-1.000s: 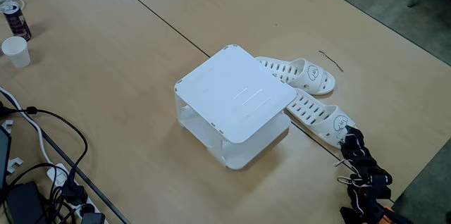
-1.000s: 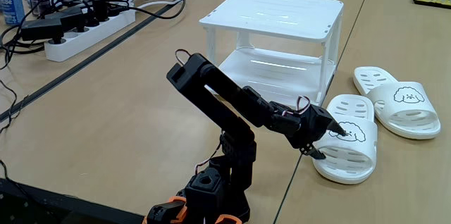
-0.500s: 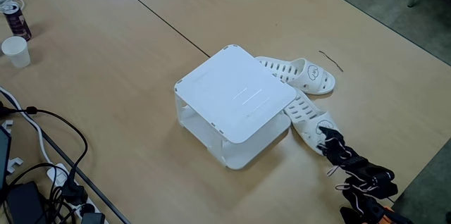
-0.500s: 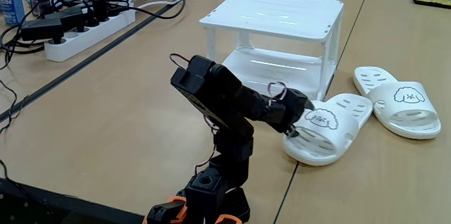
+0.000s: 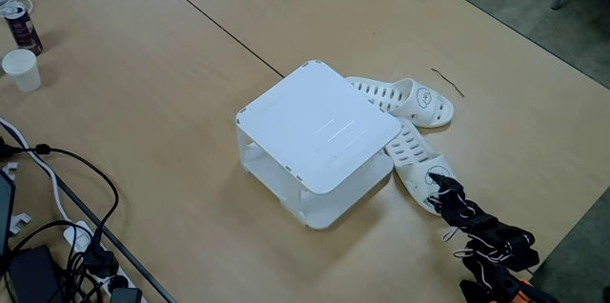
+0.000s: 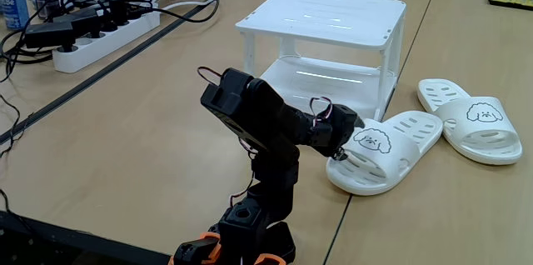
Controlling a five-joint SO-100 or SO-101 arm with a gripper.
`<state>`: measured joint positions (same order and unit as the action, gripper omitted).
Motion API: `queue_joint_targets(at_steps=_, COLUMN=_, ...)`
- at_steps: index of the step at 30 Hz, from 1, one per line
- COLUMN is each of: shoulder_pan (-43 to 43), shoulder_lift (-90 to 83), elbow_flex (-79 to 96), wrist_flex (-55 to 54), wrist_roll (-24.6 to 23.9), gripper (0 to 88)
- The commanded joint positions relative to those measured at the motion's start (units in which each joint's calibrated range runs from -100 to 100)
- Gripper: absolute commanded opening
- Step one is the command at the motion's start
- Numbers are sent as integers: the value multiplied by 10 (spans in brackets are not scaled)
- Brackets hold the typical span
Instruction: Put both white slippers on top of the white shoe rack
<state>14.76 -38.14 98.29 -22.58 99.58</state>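
The light wooden table [image 5: 172, 65] carries a boxy white plastic shoe rack [image 5: 319, 127] with a flat, rounded-corner top and a lower shelf [image 6: 329, 77]; its top is bare in both fixed views. Two white plastic slide slippers with perforated soles lie on the table beside the rack, towards the table's right edge in a fixed view [image 6: 491, 90].

The nearer white slipper [image 6: 383, 150] lies just beside the rack's corner leg, heel end towards the rack; whether it touches the leg cannot be told. A small black cartoon face marks its strap. The farther white slipper [image 6: 470, 119] lies flat, apart from the arm (its heel end is partly hidden behind the rack in a fixed view [image 5: 405, 98]).

The black arm's gripper [image 6: 343, 140] sits at the strap end of the nearer slipper [image 5: 419, 162]. Its fingertips are hidden against the strap and the dark wrist body, so it cannot be told whether the jaws are spread or clamped on the slipper. The arm's base is cut off by the lower frame edge in both fixed views.
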Motion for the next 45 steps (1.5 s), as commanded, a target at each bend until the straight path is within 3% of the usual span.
queue_joint_targets(at_steps=1, shoulder_pan=20, shoulder_lift=-29, elbow_flex=4, wrist_flex=-16, wrist_roll=4, gripper=256)
queue_joint_targets(at_steps=9, shoulder_pan=59, shoulder_lift=-24, elbow_flex=4, wrist_flex=-14, wrist_roll=4, gripper=256)
queue_joint_targets(at_steps=28, shoulder_pan=55, shoulder_lift=85, elbow_flex=-83, wrist_flex=-21, wrist_roll=4, gripper=254)
queue_joint_targets(at_steps=31, shoulder_pan=54, shoulder_lift=80, elbow_flex=-85, wrist_flex=-21, wrist_roll=4, gripper=207)
queue_joint_targets(at_steps=37, shoulder_pan=42, shoulder_lift=59, elbow_flex=-82, wrist_flex=-21, wrist_roll=4, gripper=8)
queue_joint_targets(at_steps=45, shoulder_pan=6, shoulder_lift=-51, elbow_flex=-109, wrist_flex=-19, wrist_roll=4, gripper=8)
